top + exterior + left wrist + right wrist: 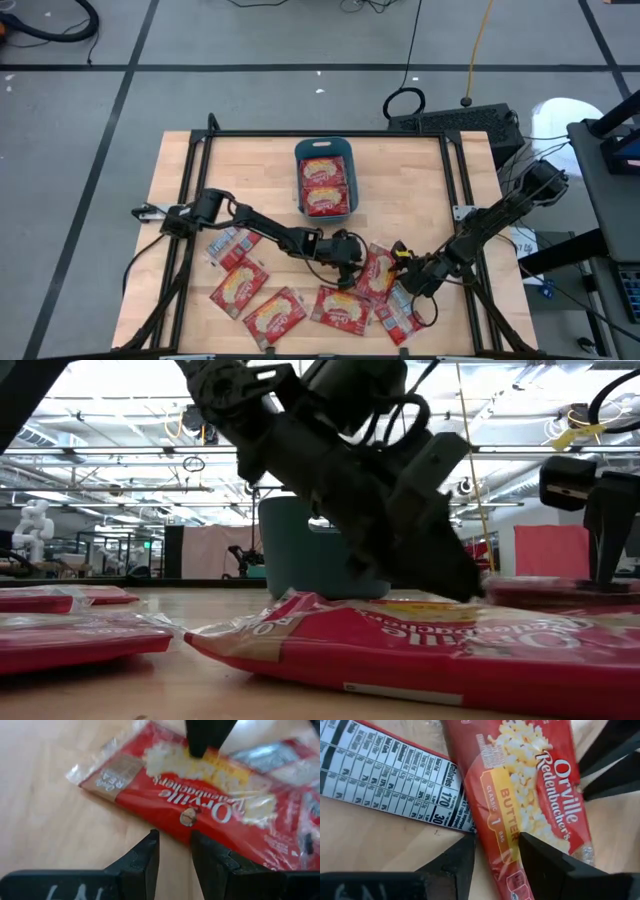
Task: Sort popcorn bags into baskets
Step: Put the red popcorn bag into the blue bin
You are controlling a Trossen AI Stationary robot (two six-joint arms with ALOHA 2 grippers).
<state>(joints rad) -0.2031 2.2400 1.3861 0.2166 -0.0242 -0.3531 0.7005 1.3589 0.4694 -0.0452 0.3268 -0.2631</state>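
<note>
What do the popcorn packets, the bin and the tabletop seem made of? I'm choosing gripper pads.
Popcorn packets: thin glossy plastic film, judging by the clear crimped end and sheen.
Teal bin: likely moulded plastic, with a smooth matte wall, rounded corners and rim.
Tabletop: pale wood with visible plank grain, probably sealed.

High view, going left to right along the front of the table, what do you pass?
Left arm's base → silvery-backed packet → red packet → next red packet → left gripper → right gripper → right arm.
</note>
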